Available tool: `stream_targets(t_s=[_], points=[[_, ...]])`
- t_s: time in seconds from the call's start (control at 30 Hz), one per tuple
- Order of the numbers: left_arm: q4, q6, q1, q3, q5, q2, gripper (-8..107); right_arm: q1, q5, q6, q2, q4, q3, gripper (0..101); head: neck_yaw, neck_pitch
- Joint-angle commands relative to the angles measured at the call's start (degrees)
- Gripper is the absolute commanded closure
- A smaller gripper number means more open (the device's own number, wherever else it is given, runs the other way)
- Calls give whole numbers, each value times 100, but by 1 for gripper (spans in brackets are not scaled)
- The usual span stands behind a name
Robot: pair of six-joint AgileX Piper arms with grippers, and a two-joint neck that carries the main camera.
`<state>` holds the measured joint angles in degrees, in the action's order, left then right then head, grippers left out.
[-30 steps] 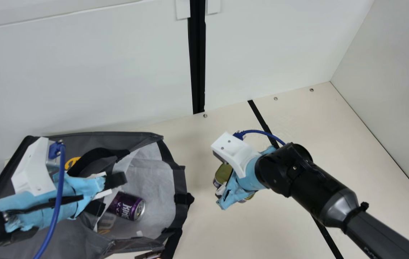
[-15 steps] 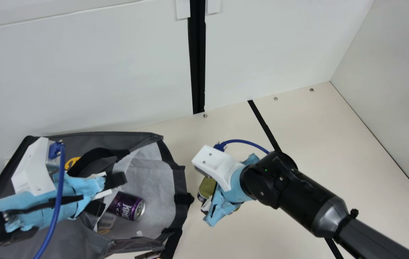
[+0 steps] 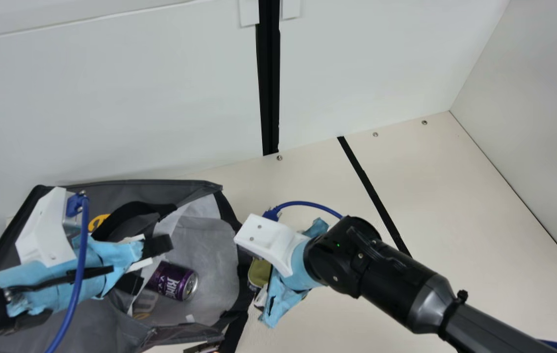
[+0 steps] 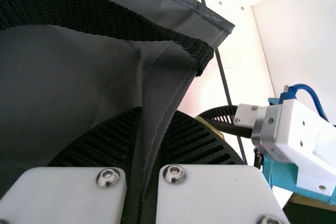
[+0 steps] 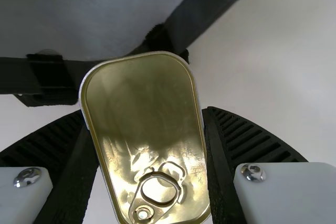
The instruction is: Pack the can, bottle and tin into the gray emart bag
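right gripper [image 3: 269, 290] clamped on tin [image 3: 259, 273] (gold lid [image 5: 142, 108] showing), left gripper [image 3: 145, 264] pinching gray bag [image 3: 134, 191], can [image 3: 173, 281] inside

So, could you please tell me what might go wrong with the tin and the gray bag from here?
The ring-pull tin in the right gripper could snag on the black-trimmed rim of the gray bag. Dropped inside, it may knock the purple can. The left gripper pinches only a fold, which might slip.

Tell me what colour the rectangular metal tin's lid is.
Shiny gold lid, clearest in the right wrist view.
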<state>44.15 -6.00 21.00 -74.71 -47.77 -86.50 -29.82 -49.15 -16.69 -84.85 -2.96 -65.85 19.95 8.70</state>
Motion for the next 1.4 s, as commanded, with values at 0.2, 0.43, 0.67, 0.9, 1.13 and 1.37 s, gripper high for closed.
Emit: stream_targets(t_s=[0.2, 0.43, 0.67, 0.9, 1.13, 1.37], points=[[0, 0, 0, 0, 0, 0, 89, -184, 383, -280, 12, -320, 48, 101, 5, 130], [0, 0, 0, 0, 0, 0, 89, -246, 866, -618, 59, -728, 187, 101, 5, 130], [0, 0, 0, 0, 0, 0, 89, -263, 1442, -1036, 111, -1267, 363, 101, 5, 130], [0, 0, 0, 0, 0, 0, 89, -288, 1973, -1564, 121, -1944, 483, 101, 5, 130], [0, 0, 0, 0, 0, 0, 89, -319, 2355, -2142, 67, -2644, 523, 101, 5, 130], [0, 0, 0, 0, 0, 0, 89, -325, 2590, -2764, -51, -3363, 504, 101, 5, 130]])
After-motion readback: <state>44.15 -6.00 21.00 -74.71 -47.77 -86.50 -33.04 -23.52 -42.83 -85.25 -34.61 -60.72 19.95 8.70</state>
